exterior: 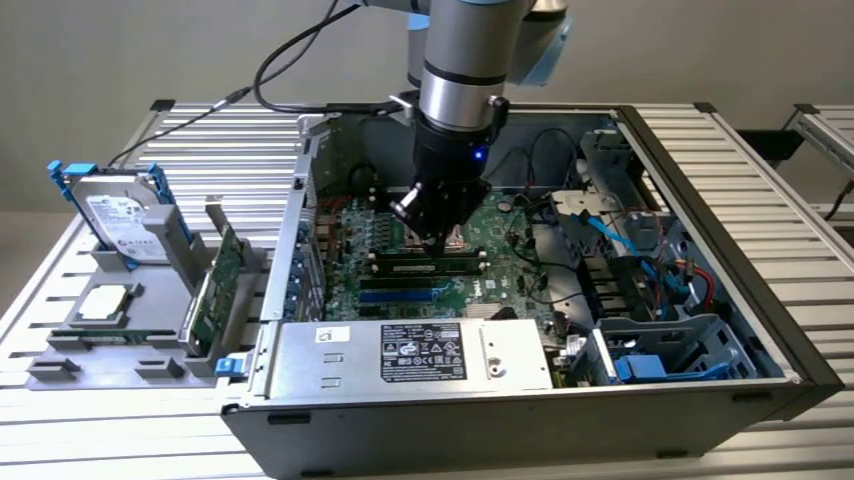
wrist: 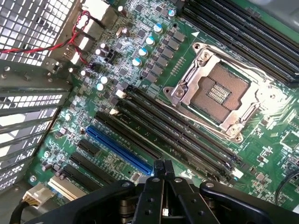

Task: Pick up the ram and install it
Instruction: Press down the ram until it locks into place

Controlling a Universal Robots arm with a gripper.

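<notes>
My gripper [exterior: 435, 236] is down inside the open computer case [exterior: 747, 250], just above the motherboard [exterior: 501, 235]. In the wrist view its two fingers [wrist: 162, 167] are pressed together, shut, with nothing showing between them. They hang over the near end of the row of long black memory slots [wrist: 177, 135], next to the CPU socket [wrist: 217, 95]. In the exterior view a thin green strip [exterior: 427, 266] runs along the slots under the fingertips. I cannot tell whether it is the ram seated in a slot. A loose ram stick is in view in the grey holder on the exterior view's left.
A blue expansion slot [wrist: 119, 149] runs beside the memory slots. On the exterior view's left a grey holder [exterior: 80, 345] carries a silver hard drive [exterior: 118, 215] and a green expansion card [exterior: 218, 285]. The power supply [exterior: 414, 355], drive cages [exterior: 667, 350] and loose cables [exterior: 607, 235] crowd the case.
</notes>
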